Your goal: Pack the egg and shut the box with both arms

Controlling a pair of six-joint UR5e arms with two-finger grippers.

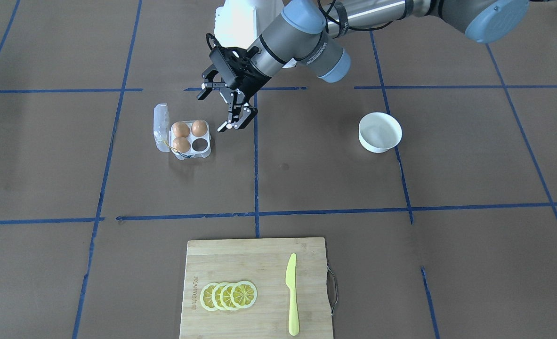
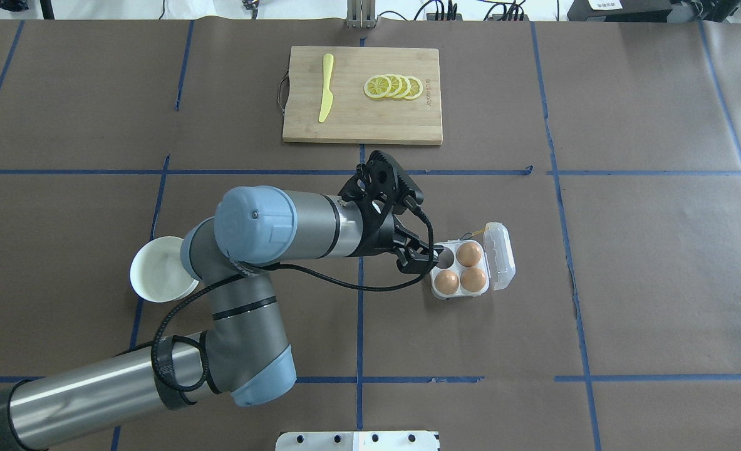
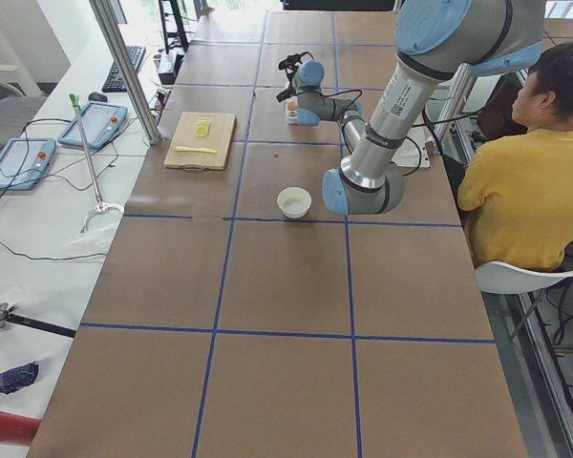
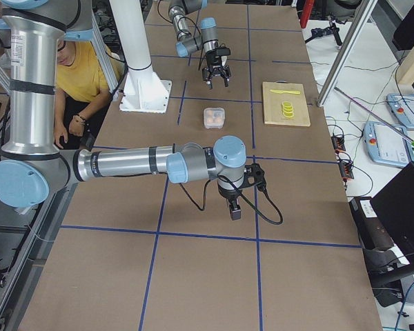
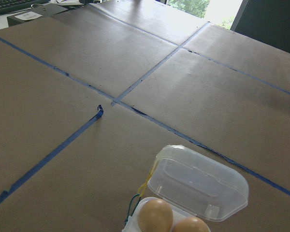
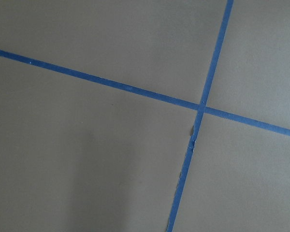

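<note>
The clear box [image 1: 206, 149] stands open on the table, its lid [image 1: 160, 128] folded flat on the far side from my left gripper. It holds three orange-brown eggs [image 1: 181, 129] [image 1: 199, 127] [image 1: 181, 144]; the fourth cell [image 1: 201, 144] is empty. My left gripper [image 1: 236, 123] is open and empty, hovering just beside the box on the empty cell's side; it also shows from overhead [image 2: 420, 260] next to the box [image 2: 461, 293]. The left wrist view shows the lid [image 5: 198, 181] and two eggs [image 5: 155, 215]. My right gripper [image 4: 234, 210] shows only in the exterior right view, over bare table; it is empty, but I cannot tell whether it is open or closed.
A round white bowl [image 1: 380, 132] stands apart on the table under my left arm's elbow [image 2: 160, 277]. A wooden cutting board [image 1: 257, 263] with lemon slices [image 1: 229, 295] and a yellow knife [image 1: 292, 294] lies at the operators' edge. A seated person [image 3: 525, 191] is behind the robot.
</note>
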